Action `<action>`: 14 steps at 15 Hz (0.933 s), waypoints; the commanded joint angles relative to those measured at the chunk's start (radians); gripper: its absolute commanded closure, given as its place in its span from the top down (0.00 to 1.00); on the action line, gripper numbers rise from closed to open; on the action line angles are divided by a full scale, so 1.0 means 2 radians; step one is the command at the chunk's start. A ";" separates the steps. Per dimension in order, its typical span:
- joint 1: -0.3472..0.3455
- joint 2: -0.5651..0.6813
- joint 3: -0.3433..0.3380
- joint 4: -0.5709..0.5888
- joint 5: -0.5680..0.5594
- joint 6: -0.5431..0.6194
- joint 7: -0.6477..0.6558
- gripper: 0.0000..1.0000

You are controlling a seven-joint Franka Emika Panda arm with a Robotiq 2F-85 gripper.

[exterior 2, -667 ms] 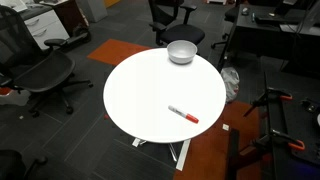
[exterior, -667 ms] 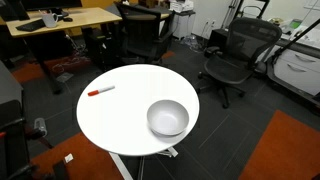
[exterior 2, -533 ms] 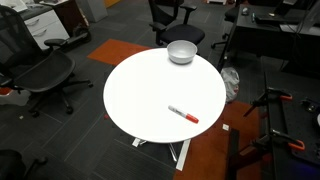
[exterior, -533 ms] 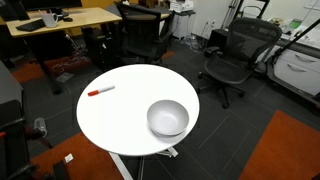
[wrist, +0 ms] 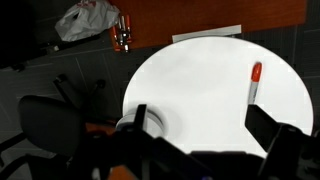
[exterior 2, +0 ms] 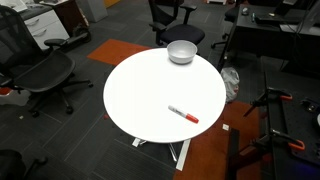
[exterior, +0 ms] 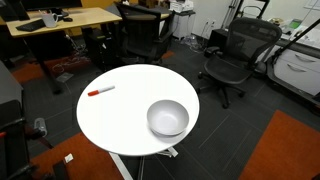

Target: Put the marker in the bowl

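**A:** Which step are you on?

**B:** The opening reach, as I judge it. Nothing has been picked up yet. In the wrist view my end effector (wrist: 200, 115) hangs high over the bench (exterior: 125, 105), jaws spread wide with nothing between them. Only one exterior view shows my arm at all, just in the corner.

**A:** And the marker?

**B:** The marker (exterior: 101, 91) lies flat near one edge of the bench, red cap end pointing outward. The bowl (exterior: 168, 118) stands upright well apart from it, toward the opposite side, and it looks empty in an exterior view. From the wrist, the marker (wrist: 254, 82) sits off to one side of my centre line, not between the jaws.

**A:** So what does the next move call for?

**B:** I'd shift sideways until I'm centred over the marker and turn so the jaws straddle its thin body. Then I'd come down almost to the bench surface before closing. It's slim and low, so a shallow descent would probably miss it.
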 commanded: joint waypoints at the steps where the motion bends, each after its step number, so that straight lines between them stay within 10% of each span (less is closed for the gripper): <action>1: 0.004 0.029 -0.007 0.005 -0.008 0.018 0.010 1.00; 14: 0.026 0.265 -0.011 0.005 -0.006 0.204 -0.007 1.00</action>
